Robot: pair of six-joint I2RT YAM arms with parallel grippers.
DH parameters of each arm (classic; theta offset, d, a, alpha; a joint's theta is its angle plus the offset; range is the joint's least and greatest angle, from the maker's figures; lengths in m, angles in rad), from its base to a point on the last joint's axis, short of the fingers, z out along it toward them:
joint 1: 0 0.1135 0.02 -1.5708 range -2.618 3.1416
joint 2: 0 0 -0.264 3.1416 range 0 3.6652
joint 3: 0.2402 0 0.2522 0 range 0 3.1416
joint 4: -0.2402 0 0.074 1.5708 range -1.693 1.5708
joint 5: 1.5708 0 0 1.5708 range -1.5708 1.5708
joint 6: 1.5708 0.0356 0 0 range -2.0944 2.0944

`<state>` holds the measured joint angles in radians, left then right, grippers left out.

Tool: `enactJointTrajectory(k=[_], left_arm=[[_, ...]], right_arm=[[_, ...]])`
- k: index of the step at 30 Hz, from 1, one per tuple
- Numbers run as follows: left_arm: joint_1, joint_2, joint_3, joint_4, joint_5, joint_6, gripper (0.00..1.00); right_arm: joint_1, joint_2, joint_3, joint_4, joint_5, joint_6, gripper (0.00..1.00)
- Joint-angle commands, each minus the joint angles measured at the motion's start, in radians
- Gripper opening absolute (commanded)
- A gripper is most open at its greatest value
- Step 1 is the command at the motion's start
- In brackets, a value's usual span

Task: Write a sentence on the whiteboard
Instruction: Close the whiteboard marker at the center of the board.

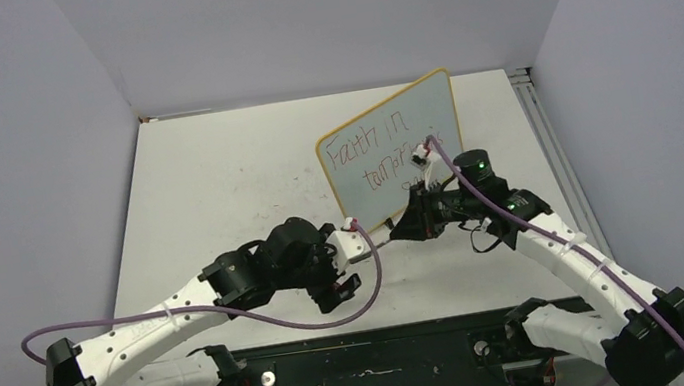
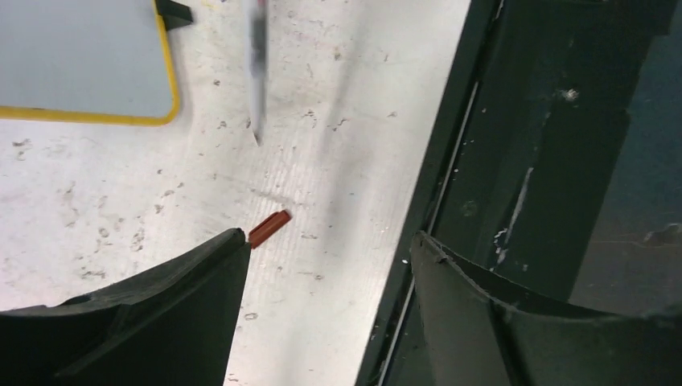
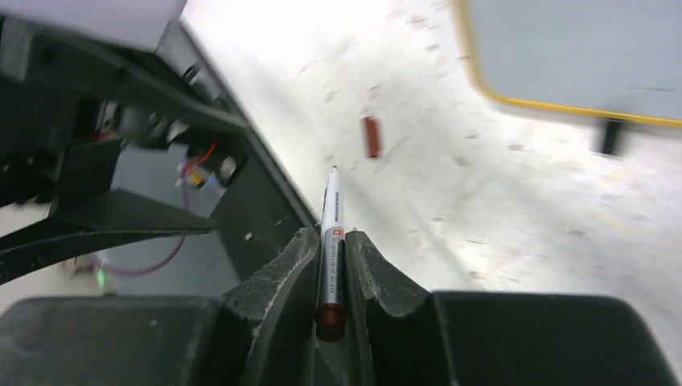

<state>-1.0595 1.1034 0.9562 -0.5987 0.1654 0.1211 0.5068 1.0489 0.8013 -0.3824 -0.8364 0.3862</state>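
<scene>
From above, the whiteboard [image 1: 432, 105] stands propped upright toward the back of the desk [image 1: 216, 190], slightly right of centre, turned at an angle to the arms. The sentence [image 1: 367, 144] runs across it in thin reddish letters; the first line reads "Faith in", and the end of the second is hidden behind the right wrist. The right end effector [image 1: 405, 222] sits just in front of the board's lower edge and the left end effector [image 1: 332, 290] hangs nearer the bases. In the left wrist view that end effector [image 2: 328, 241] is spread wide with nothing between its fingers; a red cap [image 2: 269, 228] lies on the desk beneath it, and the board's yellow-framed corner shows at upper left. In the right wrist view the right end effector [image 3: 332, 237] is clamped on the barrel of a marker [image 3: 330, 201], tip pointing away, off the board. The board looks light and stiff on small feet, so writing pressure would probably push or tip it. The free arm would best steady it by the frame's edge, clear of the wet lettering.
</scene>
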Motion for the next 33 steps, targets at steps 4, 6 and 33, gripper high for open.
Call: enactJointTrajectory(k=[4,6,33], left_arm=[[-0.008,-0.073,-0.189,0.166,-0.107,0.155,0.69],[-0.008,-0.064,-0.256,0.248,-0.140,0.181,0.68],[0.089,0.313,-0.247,0.390,-0.092,0.238,0.46]], right_arm=[[-0.240,-0.135,0.019,-0.068,0.061,-0.080,0.05],[-0.255,-0.175,0.010,-0.042,0.076,-0.060,0.05],[-0.267,-0.346,-0.152,0.116,-0.043,0.089,0.05]])
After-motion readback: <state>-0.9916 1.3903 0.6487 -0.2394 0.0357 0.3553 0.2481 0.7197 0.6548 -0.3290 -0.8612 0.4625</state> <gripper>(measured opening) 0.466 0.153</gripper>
